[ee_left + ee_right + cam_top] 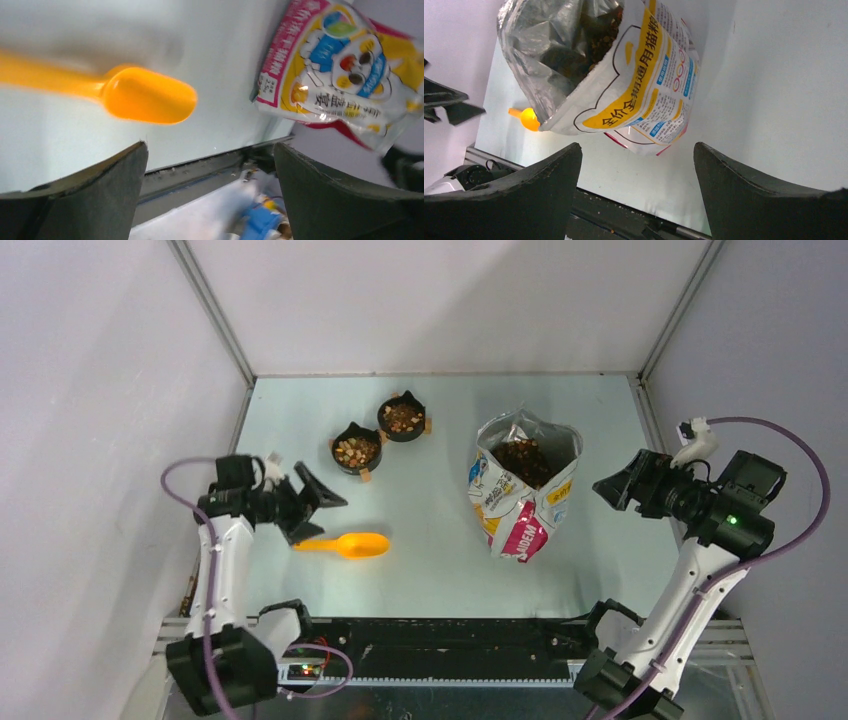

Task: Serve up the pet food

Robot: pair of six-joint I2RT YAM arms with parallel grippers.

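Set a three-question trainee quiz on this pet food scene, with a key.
1. True or false: the left gripper holds the orange scoop.
2. How many black bowls contain pet food? A one, B two, C three.
3. Fill in: the right gripper, facing the bag, is ____.
Key: 1 false, the scoop lies on the table and the gripper is open; 2 B; 3 open.
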